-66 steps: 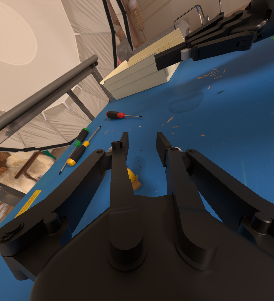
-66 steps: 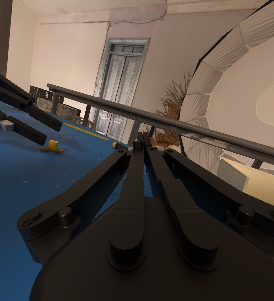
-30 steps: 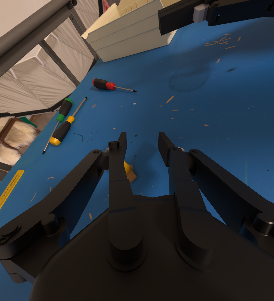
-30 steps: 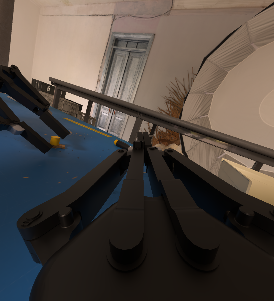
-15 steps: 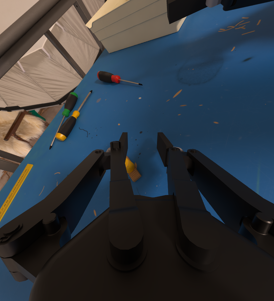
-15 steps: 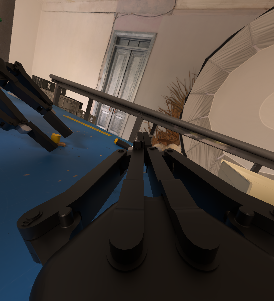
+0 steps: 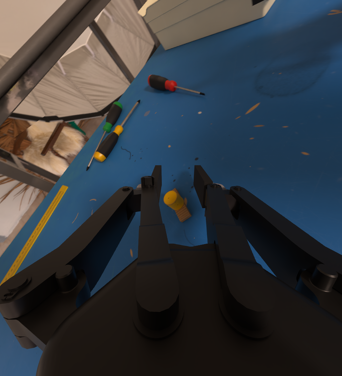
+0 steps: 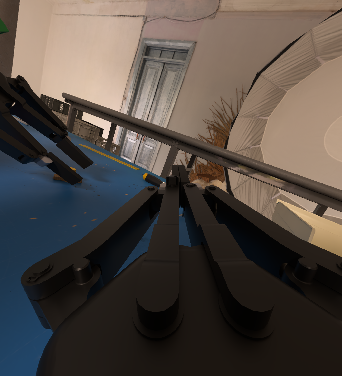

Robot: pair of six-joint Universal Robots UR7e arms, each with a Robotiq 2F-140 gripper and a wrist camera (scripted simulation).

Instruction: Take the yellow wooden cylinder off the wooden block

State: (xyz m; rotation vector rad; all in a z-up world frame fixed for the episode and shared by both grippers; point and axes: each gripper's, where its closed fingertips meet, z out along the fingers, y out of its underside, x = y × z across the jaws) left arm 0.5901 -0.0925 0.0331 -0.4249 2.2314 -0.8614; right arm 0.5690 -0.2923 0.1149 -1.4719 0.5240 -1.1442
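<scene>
The yellow wooden cylinder stands on a small flat wooden block on the blue table. My left gripper is open, and the cylinder lies between its two fingers, nearer the left one, with gaps on both sides. In the right wrist view the left gripper reaches down over the block, and its near finger hides most of the cylinder. My right gripper is shut and empty, held above the table far from the block.
Three screwdrivers lie near the table's edge: red-handled, green-handled and yellow-handled. A cream box stands at the far end. A yellow ruler strip runs along the edge, and a grey rail beyond it.
My left gripper has moved toward the cylinder and lower, so the cylinder now sits between the open fingers instead of behind the left one. The right gripper has shifted and tilted slightly.
</scene>
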